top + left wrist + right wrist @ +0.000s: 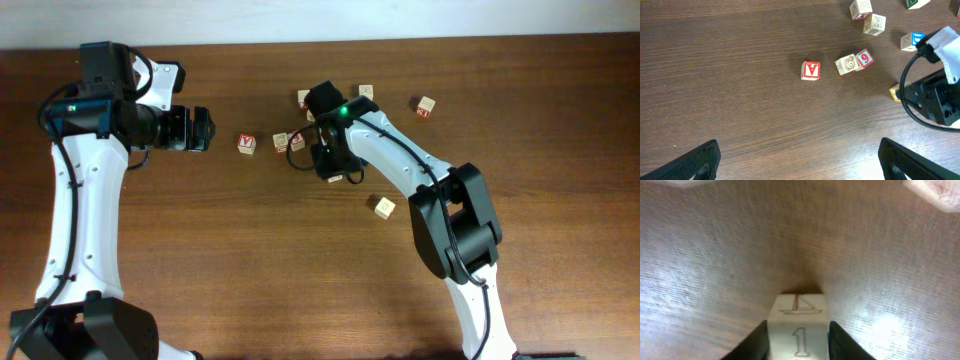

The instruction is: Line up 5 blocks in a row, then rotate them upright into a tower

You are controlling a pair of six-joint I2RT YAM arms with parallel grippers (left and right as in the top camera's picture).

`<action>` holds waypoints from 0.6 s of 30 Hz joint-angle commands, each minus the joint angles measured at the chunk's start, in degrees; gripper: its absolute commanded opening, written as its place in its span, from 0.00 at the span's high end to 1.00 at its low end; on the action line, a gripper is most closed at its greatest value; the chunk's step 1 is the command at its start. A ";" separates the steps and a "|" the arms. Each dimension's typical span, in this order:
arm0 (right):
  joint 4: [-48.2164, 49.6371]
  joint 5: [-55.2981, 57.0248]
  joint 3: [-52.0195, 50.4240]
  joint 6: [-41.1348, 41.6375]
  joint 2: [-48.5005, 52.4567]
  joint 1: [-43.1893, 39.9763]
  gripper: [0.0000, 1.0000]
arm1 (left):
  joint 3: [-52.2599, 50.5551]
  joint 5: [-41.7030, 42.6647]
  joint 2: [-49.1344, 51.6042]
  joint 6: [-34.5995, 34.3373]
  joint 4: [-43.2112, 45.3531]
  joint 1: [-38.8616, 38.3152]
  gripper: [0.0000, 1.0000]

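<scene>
Currently a block point(799, 311) marked "1" is pinched by the right gripper point(799, 347), low at the table point(715, 255) near its centre; the left gripper point(205, 130) is kept aside, spread wide. As only the block's near end seems gripped, it could be lost when turned.

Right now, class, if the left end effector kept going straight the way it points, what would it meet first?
Probably the lone red-lettered block, lying almost in line ahead of the open left end effector; height is unclear, so it might pass over.
</scene>
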 commanded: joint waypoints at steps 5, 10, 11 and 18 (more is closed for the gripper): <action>-8.61 -1.14 2.38 9.27 -0.48 -0.22 0.73 | 1.27 0.83 0.37 -0.28 0.07 0.02 0.01; -14.93 -1.36 2.29 11.82 -0.46 0.92 0.73 | 1.27 0.83 0.37 -0.28 0.07 0.02 0.01; -15.34 -1.36 2.03 12.55 -0.46 1.27 0.73 | 1.27 0.83 0.37 -0.28 0.07 0.02 0.01; -16.52 -1.38 -0.96 14.38 -0.46 2.10 0.70 | 1.27 0.83 0.37 -0.28 0.07 0.04 0.01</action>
